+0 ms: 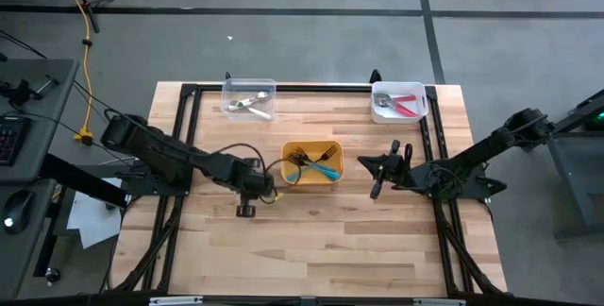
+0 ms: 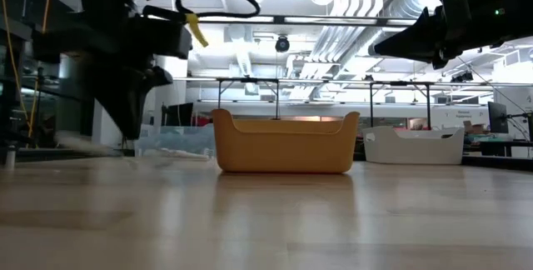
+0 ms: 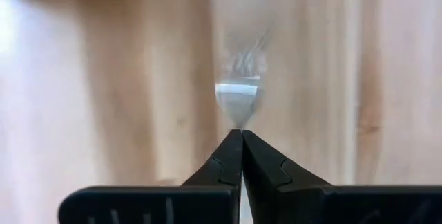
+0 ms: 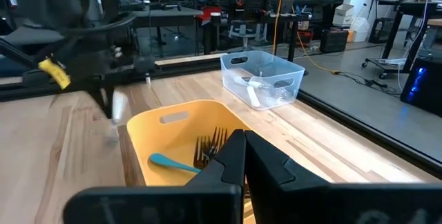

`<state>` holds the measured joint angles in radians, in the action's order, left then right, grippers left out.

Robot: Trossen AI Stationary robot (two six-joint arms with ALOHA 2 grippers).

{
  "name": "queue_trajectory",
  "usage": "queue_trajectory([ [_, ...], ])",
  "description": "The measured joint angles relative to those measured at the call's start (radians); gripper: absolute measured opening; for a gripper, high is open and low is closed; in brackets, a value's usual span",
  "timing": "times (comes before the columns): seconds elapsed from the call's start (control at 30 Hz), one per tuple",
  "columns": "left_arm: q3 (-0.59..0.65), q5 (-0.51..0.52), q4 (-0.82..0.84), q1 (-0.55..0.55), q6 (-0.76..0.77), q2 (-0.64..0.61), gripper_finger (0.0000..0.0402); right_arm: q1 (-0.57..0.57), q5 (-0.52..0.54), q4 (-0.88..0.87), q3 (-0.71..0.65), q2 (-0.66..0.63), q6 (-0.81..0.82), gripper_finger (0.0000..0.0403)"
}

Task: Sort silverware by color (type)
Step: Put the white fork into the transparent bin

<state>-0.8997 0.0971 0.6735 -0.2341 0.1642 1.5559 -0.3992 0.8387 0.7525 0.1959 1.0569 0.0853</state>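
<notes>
The wooden bench (image 1: 311, 240) carries three bins: a yellow bin (image 1: 312, 163) at its middle, a clear bin (image 1: 249, 98) toward the far left corner and a white bin (image 1: 400, 102) toward the far right corner. The left arm reaches in from the left, and its claw (image 3: 242, 133) hangs just left of the yellow bin, its tips pressed together and pinching a blurred silver fork (image 3: 239, 92) over the bare wood. The right claw (image 4: 244, 138) waits to the right of the yellow bin, its tips pressed together with nothing between them. In the yellow bin lie forks with dark tines (image 4: 210, 148), one with a teal handle (image 4: 171, 162). The clear bin holds pale silverware (image 1: 251, 105); the white bin holds red-handled pieces (image 1: 406, 106).
</notes>
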Motion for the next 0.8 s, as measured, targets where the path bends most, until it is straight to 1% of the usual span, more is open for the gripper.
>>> queue_trajectory([
  [0.17, 0.000, 0.061, 0.069, 0.069, 0.011, -0.073, 0.0003, 0.000, 0.000, 0.001, 0.000, 0.000, 0.000, 0.0000],
  [0.3, -0.001, 0.094, 0.114, 0.149, 0.016, -0.142, 0.0003, 0.000, 0.000, 0.001, 0.000, 0.000, 0.000, 0.0000],
  [0.33, -0.001, 0.089, 0.124, 0.169, 0.017, -0.158, 0.0002, 0.000, 0.000, 0.000, 0.000, 0.000, 0.000, 0.0000],
  [0.43, -0.002, -0.009, 0.121, 0.198, -0.007, -0.178, 0.0001, 0.000, 0.000, -0.002, 0.000, 0.000, -0.006, 0.0000],
  [0.5, -0.002, -0.032, 0.126, 0.181, -0.055, -0.171, 0.0005, 0.000, -0.004, -0.002, 0.000, 0.000, -0.008, 0.0000],
  [0.57, -0.002, -0.034, 0.131, 0.161, -0.105, -0.147, 0.0019, 0.000, -0.005, -0.001, 0.000, 0.000, -0.008, 0.0000],
  [0.8, -0.002, -0.066, 0.134, 0.156, -0.154, 0.004, 0.0097, 0.000, -0.008, 0.000, 0.000, 0.000, -0.008, 0.0000],
])
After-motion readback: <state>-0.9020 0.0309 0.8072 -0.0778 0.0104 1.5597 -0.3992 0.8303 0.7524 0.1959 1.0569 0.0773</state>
